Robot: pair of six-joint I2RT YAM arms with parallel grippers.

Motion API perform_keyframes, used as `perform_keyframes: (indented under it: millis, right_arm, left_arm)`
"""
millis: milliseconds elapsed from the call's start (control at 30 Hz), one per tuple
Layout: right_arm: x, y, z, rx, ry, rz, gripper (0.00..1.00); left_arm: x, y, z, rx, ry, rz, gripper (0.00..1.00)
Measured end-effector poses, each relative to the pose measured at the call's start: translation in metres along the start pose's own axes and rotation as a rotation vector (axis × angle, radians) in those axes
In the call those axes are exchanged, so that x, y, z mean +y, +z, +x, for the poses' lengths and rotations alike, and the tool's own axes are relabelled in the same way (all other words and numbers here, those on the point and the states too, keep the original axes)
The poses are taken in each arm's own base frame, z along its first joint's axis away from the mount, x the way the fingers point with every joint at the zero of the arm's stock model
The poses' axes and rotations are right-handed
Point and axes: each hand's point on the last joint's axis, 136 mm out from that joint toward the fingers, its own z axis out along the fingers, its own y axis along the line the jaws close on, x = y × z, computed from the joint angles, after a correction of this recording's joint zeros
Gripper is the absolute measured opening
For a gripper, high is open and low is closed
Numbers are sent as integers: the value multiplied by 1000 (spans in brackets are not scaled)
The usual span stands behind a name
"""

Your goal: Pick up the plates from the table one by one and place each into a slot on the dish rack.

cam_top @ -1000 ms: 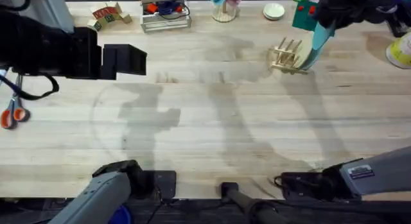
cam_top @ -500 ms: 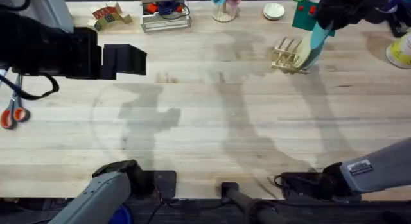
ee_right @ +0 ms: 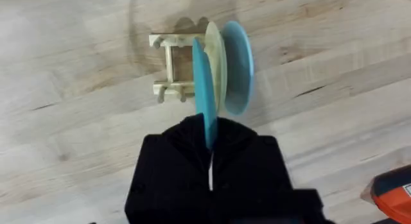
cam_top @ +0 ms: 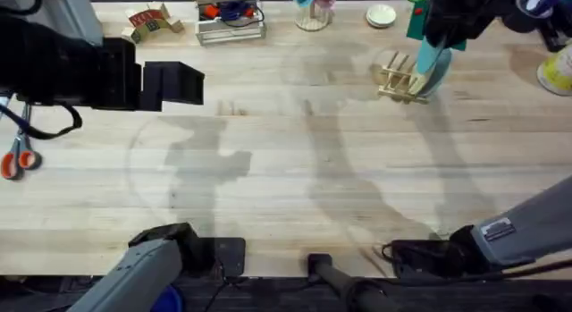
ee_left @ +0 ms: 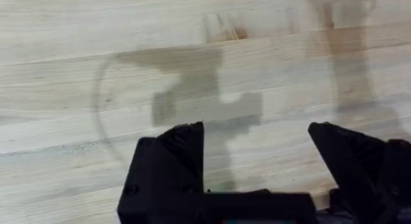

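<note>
**Third plate at the rack, two already racked**

Nearest the arms' bases, the tabletop (cam_top: 286, 196) carries no plates that can be seen; its bare planks run across the near and middle ground. The left hand (ee_left: 257, 166) hangs over this bare wood with its fingers spread wide and nothing between them.

At the far right, the right hand (ee_right: 210, 156) is clamped on the edge of the turquoise plate (ee_right: 204, 89), held on edge directly above the dish rack (ee_right: 170, 63). From the wrist view the plate lines up beside the two already standing there; whether it has seated between the pegs cannot be told.

Count of plates: three. One cream plate (ee_right: 216, 57) and one pale blue plate (ee_right: 239, 63) stand upright in neighbouring slots; the turquoise one is in the grip. Count of racks: one.

Judgement: the job appears close to its end. What is left is to lower the turquoise plate into a free slot and let go.
</note>
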Motion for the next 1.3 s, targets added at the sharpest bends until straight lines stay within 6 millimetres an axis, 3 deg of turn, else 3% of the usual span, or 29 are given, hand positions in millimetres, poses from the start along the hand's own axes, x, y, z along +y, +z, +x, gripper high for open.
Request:
perform_keyframes:
  millis: [300, 1300]
  right_arm:
    - [6, 25, 3, 59, -17, 24, 30]
    - [13, 30, 0, 61, -17, 1, 30]
  left_arm:
    - [0, 0, 0, 0, 0, 0, 995]
    - [0, 0, -2, -6, 2, -1, 995]
